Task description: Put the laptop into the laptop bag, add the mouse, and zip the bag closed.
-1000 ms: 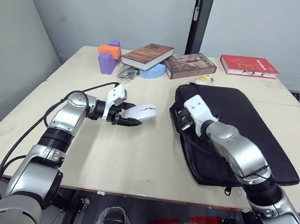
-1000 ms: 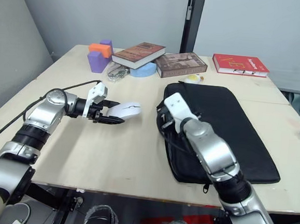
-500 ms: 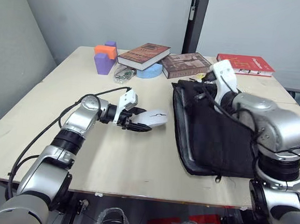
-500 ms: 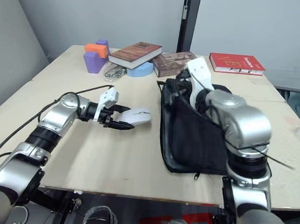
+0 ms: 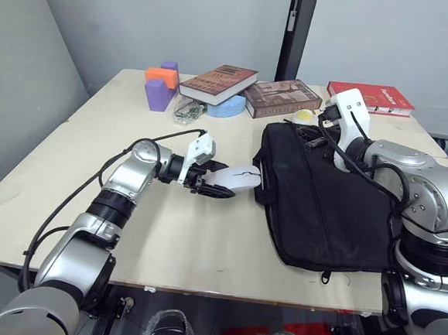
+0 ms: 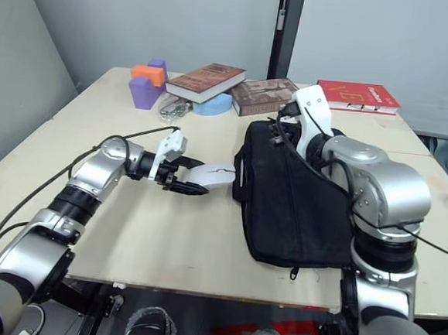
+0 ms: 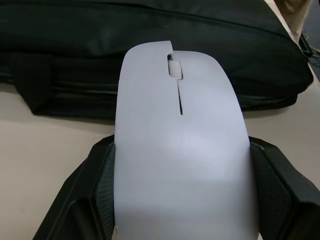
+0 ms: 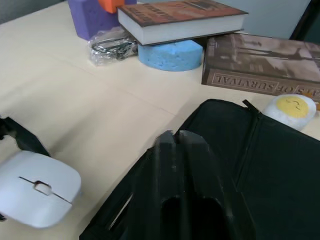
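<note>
Mouse (image 5: 239, 176) sits pinched in my left gripper (image 5: 217, 182) jaws, just beside the laptop bag (image 5: 326, 206) edge; my right gripper (image 8: 182, 150) jaws are pressed together, empty in the air above the bag.

Left arm extended forward and inward, forearm low and nearly level, wrist straight; the left gripper (image 5: 216, 184) points toward the robot's right, its two black fingers (image 7: 87, 200) closed against opposite sides of the mouse (image 5: 239, 176). Right arm bent sharply at the elbow, forearm angled inward and away from the body, wrist raised; the right gripper (image 5: 313, 138) has its fingers (image 8: 182, 165) pressed together in the air above the laptop bag (image 5: 329, 207).
</note>
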Controlling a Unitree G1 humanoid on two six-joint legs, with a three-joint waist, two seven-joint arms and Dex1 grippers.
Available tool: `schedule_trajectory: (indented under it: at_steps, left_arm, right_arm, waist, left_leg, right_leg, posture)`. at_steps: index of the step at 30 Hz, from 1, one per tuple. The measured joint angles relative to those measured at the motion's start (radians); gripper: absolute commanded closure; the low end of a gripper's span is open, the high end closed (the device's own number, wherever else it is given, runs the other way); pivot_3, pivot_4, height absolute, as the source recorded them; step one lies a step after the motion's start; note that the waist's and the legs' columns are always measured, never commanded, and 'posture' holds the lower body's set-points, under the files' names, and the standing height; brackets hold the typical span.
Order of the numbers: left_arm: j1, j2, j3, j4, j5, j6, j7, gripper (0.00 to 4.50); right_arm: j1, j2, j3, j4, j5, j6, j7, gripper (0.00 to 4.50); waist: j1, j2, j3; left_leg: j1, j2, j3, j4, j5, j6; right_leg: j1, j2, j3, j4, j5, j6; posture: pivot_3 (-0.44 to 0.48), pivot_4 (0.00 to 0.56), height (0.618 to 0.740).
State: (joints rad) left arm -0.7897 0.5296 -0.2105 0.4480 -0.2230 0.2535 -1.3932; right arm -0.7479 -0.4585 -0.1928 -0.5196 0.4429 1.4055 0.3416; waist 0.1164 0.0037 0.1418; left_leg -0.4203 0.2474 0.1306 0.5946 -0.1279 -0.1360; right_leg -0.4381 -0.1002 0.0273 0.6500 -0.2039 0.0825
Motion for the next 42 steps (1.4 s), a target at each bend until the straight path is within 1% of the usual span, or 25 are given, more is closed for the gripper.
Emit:
schedule_trajectory:
  at_steps: [3,4,5,7,8,11,15,22,26,30,32,36,42]
  left_arm:
    - [0.003,0.128,0.033,0.012,0.003,-0.010,-0.037,1.65]
    - [0.005,0.153,0.045,0.014,0.002,-0.013,-0.042,1.65]
    - [0.009,0.170,0.052,0.014,0.002,-0.014,-0.047,1.65]
    - [0.034,0.199,0.062,0.010,0.000,-0.015,-0.059,1.65]
    - [0.054,0.209,0.065,0.009,0.000,-0.013,-0.062,1.65]
    - [0.092,0.215,0.073,-0.010,-0.002,-0.002,-0.059,1.65]
    - [0.116,0.218,0.089,-0.070,-0.014,0.027,-0.045,1.65]
    - [0.152,0.223,0.094,-0.132,-0.020,0.062,-0.022,1.65]
    - [0.152,0.230,0.105,-0.133,-0.020,0.071,-0.016,1.65]
    - [0.152,0.229,0.107,-0.133,-0.020,0.077,-0.015,1.65]
    - [0.151,0.228,0.107,-0.133,-0.020,0.077,-0.015,1.65]
    - [0.150,0.221,0.107,-0.133,-0.020,0.078,-0.016,1.65]
    - [0.147,0.200,0.106,-0.133,-0.019,0.077,-0.016,1.65]
  right_arm:
    - [0.073,0.038,0.038,0.010,-0.019,-0.031,-0.033,1.99]
    - [0.084,0.044,0.058,0.017,-0.023,-0.037,-0.041,1.58]
    - [0.089,0.044,0.081,0.026,-0.030,-0.045,-0.049,1.30]
    - [0.087,0.067,0.125,0.050,-0.049,-0.073,-0.068,0.58]
    - [0.087,0.080,0.152,0.070,-0.059,-0.089,-0.077,0.33]
    - [0.085,0.084,0.229,0.139,-0.107,-0.143,-0.102,0.33]
    - [0.083,0.078,0.354,0.245,-0.214,-0.237,-0.142,0.33]
    - [0.081,0.086,0.441,0.373,-0.346,-0.349,-0.192,0.33]
    - [0.085,0.130,0.479,0.394,-0.392,-0.354,-0.206,0.33]
    - [0.110,0.208,0.477,0.393,-0.402,-0.332,-0.221,0.33]
    - [0.110,0.221,0.465,0.389,-0.404,-0.319,-0.223,0.33]
    - [0.110,0.210,0.464,0.382,-0.421,-0.301,-0.223,0.33]
    - [0.110,0.150,0.491,0.363,-0.465,-0.290,-0.217,0.33]
  waist:
    - [-0.005,0.000,0.000]
    - [-0.005,0.001,0.000]
    - [-0.005,0.001,0.000]
    - [-0.005,0.001,0.000]
    - [-0.004,0.001,0.000]
    - [-0.001,0.001,0.000]
    - [-0.003,0.001,0.000]
    - [-0.013,0.001,0.000]
    - [-0.018,0.001,0.000]
    - [-0.018,0.001,0.000]
    - [-0.018,0.001,0.000]
    - [-0.013,0.001,0.000]
    - [-0.012,0.001,0.000]
  left_leg:
    - [0.000,0.000,0.000,0.000,0.000,0.000]
    - [0.000,0.000,0.000,0.000,0.000,0.000]
    - [0.000,0.000,0.000,0.000,0.000,-0.001]
    - [0.000,0.000,0.000,0.000,0.000,-0.001]
    - [0.000,0.000,0.000,0.000,0.000,-0.001]
    - [0.000,0.000,-0.001,0.000,0.000,-0.001]
    - [0.000,0.000,0.000,0.000,0.000,-0.001]
    - [0.000,0.000,0.000,0.000,0.000,-0.001]
    - [0.000,0.000,0.000,0.000,0.000,-0.001]
    - [0.000,0.000,-0.001,0.000,0.000,-0.001]
    - [0.000,0.000,-0.001,0.000,0.000,-0.001]
    - [0.000,0.000,-0.001,0.000,0.000,-0.001]
    - [0.000,0.000,-0.001,0.000,0.000,-0.002]
  right_leg:
    - [-0.001,0.000,0.000,0.000,0.000,0.000]
    - [-0.001,0.000,0.000,0.000,0.000,0.000]
    - [0.000,0.000,0.000,0.000,0.000,0.000]
    - [0.000,0.000,0.000,0.000,0.000,0.000]
    - [0.000,0.000,0.000,0.000,0.000,0.000]
    - [0.000,0.000,0.000,0.000,0.000,0.000]
    - [0.000,0.000,-0.001,0.000,0.000,0.000]
    - [-0.001,0.000,-0.001,0.000,0.000,0.000]
    - [0.000,0.000,-0.001,0.000,0.000,0.000]
    - [-0.001,0.000,-0.001,0.000,0.000,0.000]
    - [0.000,0.000,-0.001,0.000,0.000,0.000]
    - [0.000,0.000,-0.001,0.001,0.000,0.000]
    - [0.000,0.000,-0.001,0.001,0.000,0.000]
  posture:
    - [0.000,0.150,0.725]
    - [0.000,0.150,0.725]
    - [0.000,0.150,0.725]
    - [0.000,0.150,0.725]
    - [0.000,0.150,0.725]
    - [0.000,0.150,0.725]
    - [0.000,0.150,0.725]
    - [0.000,0.150,0.725]
    - [0.000,0.150,0.725]
    - [0.000,0.150,0.725]
    - [0.000,0.150,0.725]
    - [0.000,0.150,0.725]
    - [0.000,0.150,0.725]
